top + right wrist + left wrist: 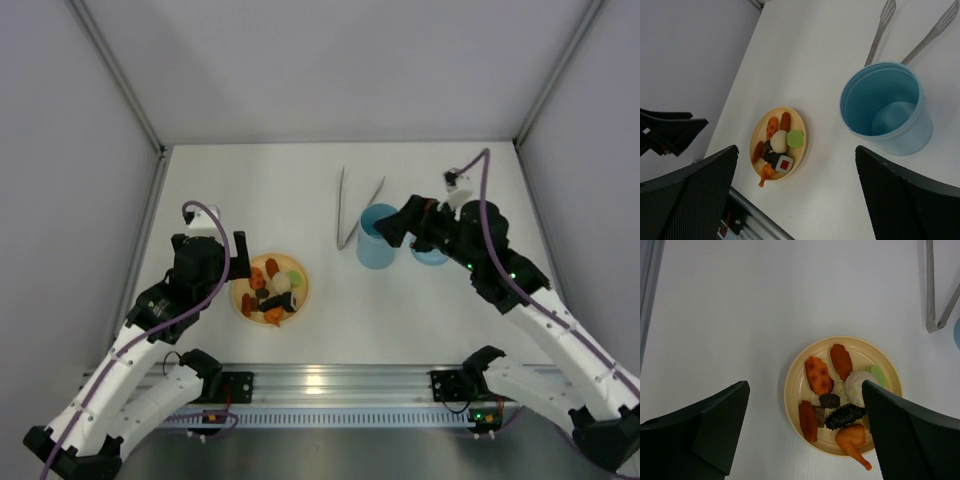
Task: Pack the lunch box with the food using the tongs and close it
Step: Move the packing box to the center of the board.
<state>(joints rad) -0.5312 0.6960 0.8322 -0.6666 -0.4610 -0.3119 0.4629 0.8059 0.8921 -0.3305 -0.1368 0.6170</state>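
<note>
The light blue lunch box stands upright and open right of centre, nothing inside it. Its blue lid lies just to its right, mostly under my right arm. The silver tongs lie in a narrow V just behind the lunch box. Several food pieces are piled on a yellow plate. My left gripper hangs open above the plate's left side. Over the lunch box, my right gripper is open and empty.
A silver rail runs along the near table edge between the arm bases. Grey walls close the table on the left, right and back.
</note>
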